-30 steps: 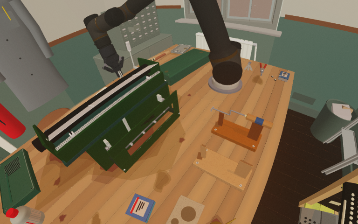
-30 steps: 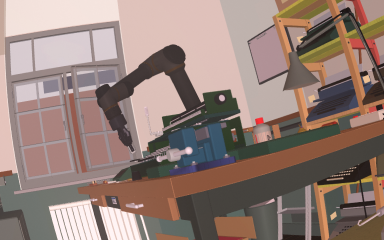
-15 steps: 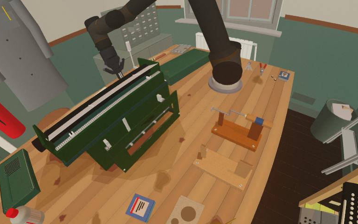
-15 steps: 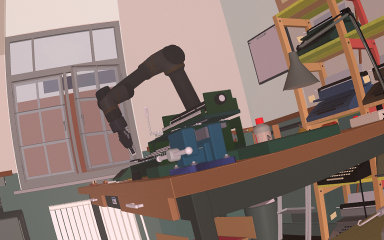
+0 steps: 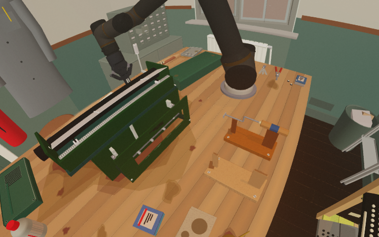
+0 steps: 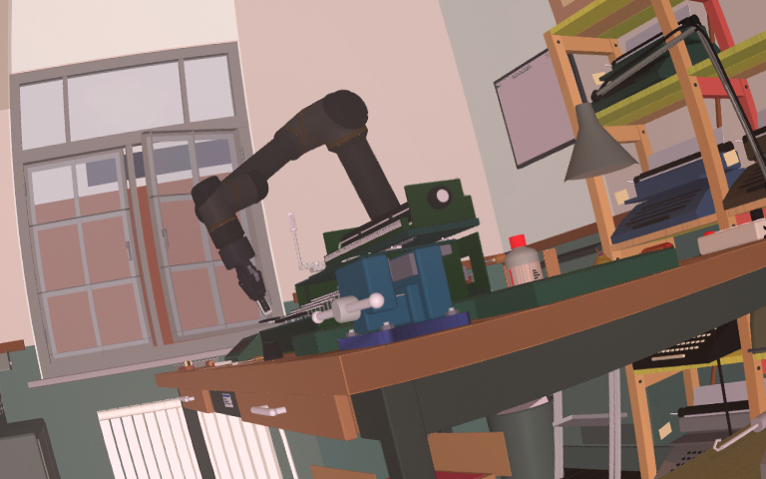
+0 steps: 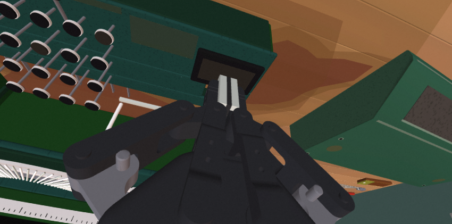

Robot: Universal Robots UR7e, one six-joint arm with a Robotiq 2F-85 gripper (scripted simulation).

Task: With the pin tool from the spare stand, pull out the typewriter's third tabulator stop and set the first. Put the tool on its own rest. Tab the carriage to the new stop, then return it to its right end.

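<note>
My gripper [image 5: 127, 79] [image 6: 264, 307] [image 7: 228, 91] hangs closed and empty at the front of the green typewriter [image 5: 117, 121], its fingertips right over a dark rectangular key [image 7: 227, 71] at the end of the keyboard. The round keys [image 7: 53, 55] spread to the left of it in the wrist camera. The carriage with its white toothed stop rack [image 5: 113, 116] runs along the machine's top. The pin tool [image 5: 257, 122] lies across the orange-brown stand [image 5: 251, 140] to the right of the typewriter. The paler wooden stand [image 5: 236, 177] in front of it holds nothing.
A long green cover [image 5: 198, 69] lies close behind the gripper, by the arm's base [image 5: 238, 88]. A white lever [image 5: 138, 57] stands up at the typewriter's far end. A blue vise [image 6: 399, 291] sits by the table's edge. A green case [image 5: 17, 190], a bottle [image 5: 27, 227] and a booklet [image 5: 148, 219] lie near the front.
</note>
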